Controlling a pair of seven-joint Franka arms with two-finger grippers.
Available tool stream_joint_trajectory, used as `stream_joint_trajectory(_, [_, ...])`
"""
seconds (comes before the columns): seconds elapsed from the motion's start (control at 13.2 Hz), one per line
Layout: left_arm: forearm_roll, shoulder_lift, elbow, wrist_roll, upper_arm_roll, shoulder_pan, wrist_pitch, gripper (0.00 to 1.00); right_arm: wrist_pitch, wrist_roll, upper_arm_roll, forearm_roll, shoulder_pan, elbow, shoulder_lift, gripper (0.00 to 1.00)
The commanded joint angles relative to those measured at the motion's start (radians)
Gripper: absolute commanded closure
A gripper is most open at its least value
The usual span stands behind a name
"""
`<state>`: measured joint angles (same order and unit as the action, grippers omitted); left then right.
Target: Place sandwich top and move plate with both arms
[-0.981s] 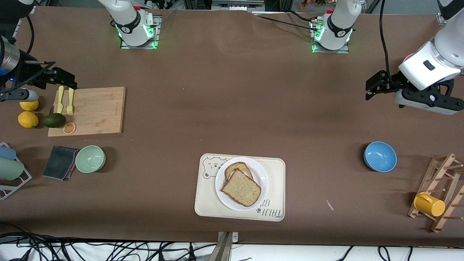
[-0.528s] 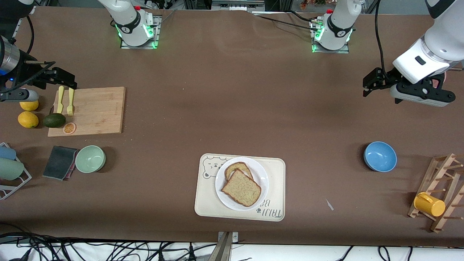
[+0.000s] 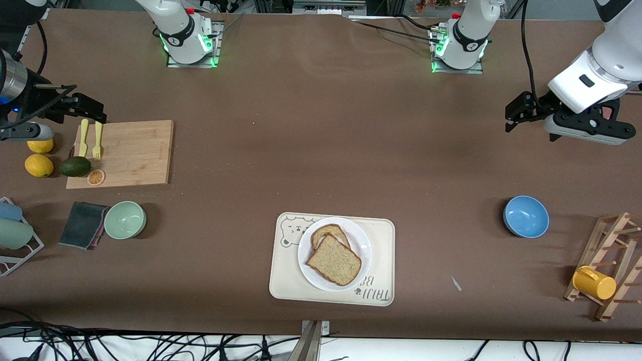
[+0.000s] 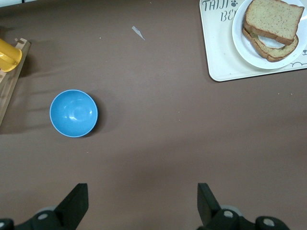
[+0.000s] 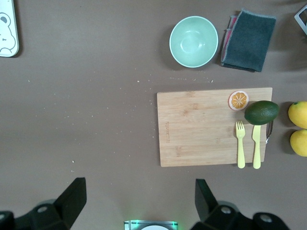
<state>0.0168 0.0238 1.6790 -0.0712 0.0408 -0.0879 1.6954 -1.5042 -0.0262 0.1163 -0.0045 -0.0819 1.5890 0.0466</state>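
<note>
The sandwich top [image 3: 334,259], a speckled brown bread slice, lies slightly askew on another slice [image 3: 327,232] on the white plate [image 3: 364,242]. The plate rests on a cream bear-printed tray [image 3: 382,235] near the front camera. The left wrist view also shows the sandwich top [image 4: 273,18] and the plate [image 4: 238,39]. My left gripper [image 3: 515,116] hangs open and empty over bare table at the left arm's end, its fingers [image 4: 79,197] wide apart. My right gripper [image 3: 94,112] waits open and empty over the cutting board's corner at the right arm's end.
A blue bowl [image 3: 525,216] and a wooden rack with a yellow mug [image 3: 594,282] stand at the left arm's end. At the right arm's end are a cutting board [image 3: 131,152] with yellow cutlery, an avocado [image 3: 75,166], lemons, a green bowl [image 3: 125,219] and a dark cloth [image 3: 83,224].
The left arm's wrist has drifted a little toward the robots' bases, still open. The right arm, plate and bread have not moved.
</note>
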Motion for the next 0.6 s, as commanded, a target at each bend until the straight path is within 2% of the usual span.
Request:
stream_joint_trajectory(0.0, [-0.032, 0.01, -0.018, 0.013, 0.001, 0.003, -0.017, 0.0, 0.002, 0.002, 0.0, 0.005, 0.002, -0.006, -0.001, 0.0])
stream_joint_trajectory(0.53, [-0.034, 0.004, -0.03, 0.013, 0.004, 0.019, -0.039, 0.0, 0.001, 0.003, -0.001, 0.005, 0.001, -0.006, -0.001, 0.0])
